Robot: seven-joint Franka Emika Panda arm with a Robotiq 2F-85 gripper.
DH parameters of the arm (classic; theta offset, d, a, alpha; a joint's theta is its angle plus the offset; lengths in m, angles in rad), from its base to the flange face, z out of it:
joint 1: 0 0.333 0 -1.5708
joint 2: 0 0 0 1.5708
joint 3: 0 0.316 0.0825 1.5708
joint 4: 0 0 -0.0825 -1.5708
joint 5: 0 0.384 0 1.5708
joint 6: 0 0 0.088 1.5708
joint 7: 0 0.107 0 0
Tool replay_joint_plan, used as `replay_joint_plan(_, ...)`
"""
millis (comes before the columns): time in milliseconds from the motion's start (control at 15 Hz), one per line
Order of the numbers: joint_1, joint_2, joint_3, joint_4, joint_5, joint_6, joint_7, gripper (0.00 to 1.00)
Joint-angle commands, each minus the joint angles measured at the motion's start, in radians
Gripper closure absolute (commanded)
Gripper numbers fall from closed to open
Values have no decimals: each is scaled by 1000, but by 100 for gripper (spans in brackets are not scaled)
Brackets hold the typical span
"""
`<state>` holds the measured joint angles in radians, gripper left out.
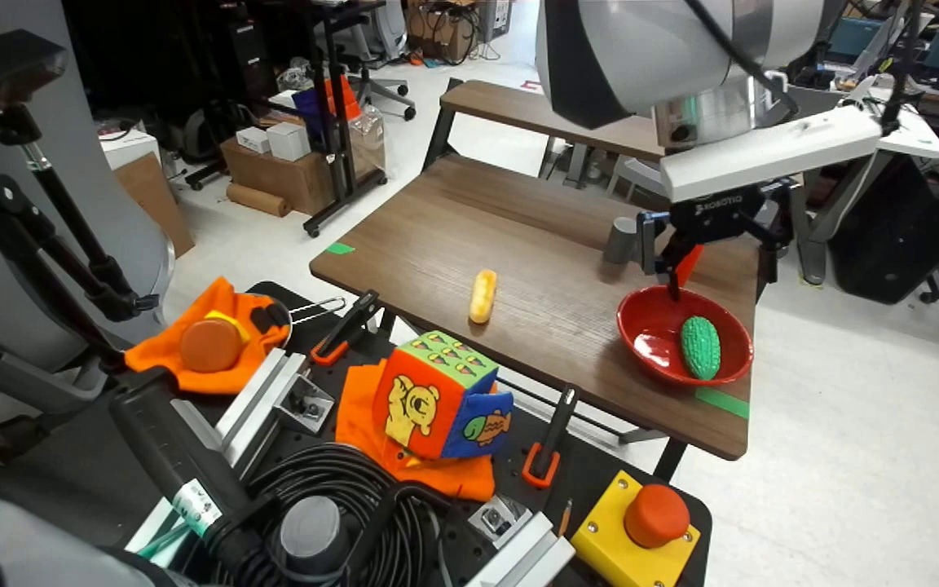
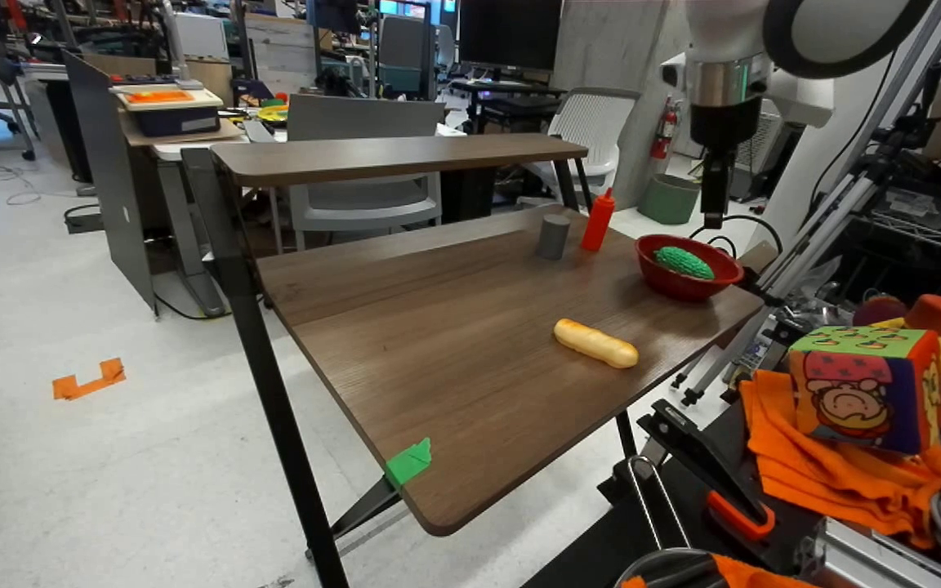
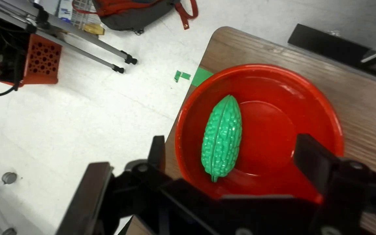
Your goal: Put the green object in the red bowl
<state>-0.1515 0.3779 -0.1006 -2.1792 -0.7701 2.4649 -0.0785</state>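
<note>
A brown table [image 1: 421,216] spreads across the middle of the frame in both exterior views. The white robot arm [image 1: 673,41] comes in at the upper right, its upper part cut off by the frame. The gripper [image 3: 229,147] hangs over the red bowl [image 3: 268,137]; in the wrist view its fingers [image 3: 312,160] stand wide apart, the bowl showing between them, and its dark body hides much of the bowl's lower rim. In an exterior view the fingertips [image 2: 713,216] line up, so the gap cannot be read there. In an exterior view a red bottle [image 1: 688,266] is mostly hidden behind the gripper. The green lump [image 3: 222,138] lies inside the bowl, on its left side in the wrist view; its underside is out of sight.

The bowl stands upright, the table's edge running close along its left rim in the wrist view. Right of centre in an exterior view lies a yellow loaf [image 2: 595,343], well apart from the bowl, and a wide stretch of wood runs leftward from it. A grey cup [image 2: 554,237] stands near the bottle; green tape [image 1: 722,402] lies just beside the bowl.
</note>
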Motion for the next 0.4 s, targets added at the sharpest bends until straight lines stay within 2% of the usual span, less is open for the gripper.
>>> replay_joint_plan(0, -4, -42, -11, -26, 93, -1, -81, 0)
replay_joint_plan(133, -36, -97, -3, -59, 171, -2, -165, 0)
replay_joint_plan(333, -41, -109, 4, -75, 183, -2, -173, 0)
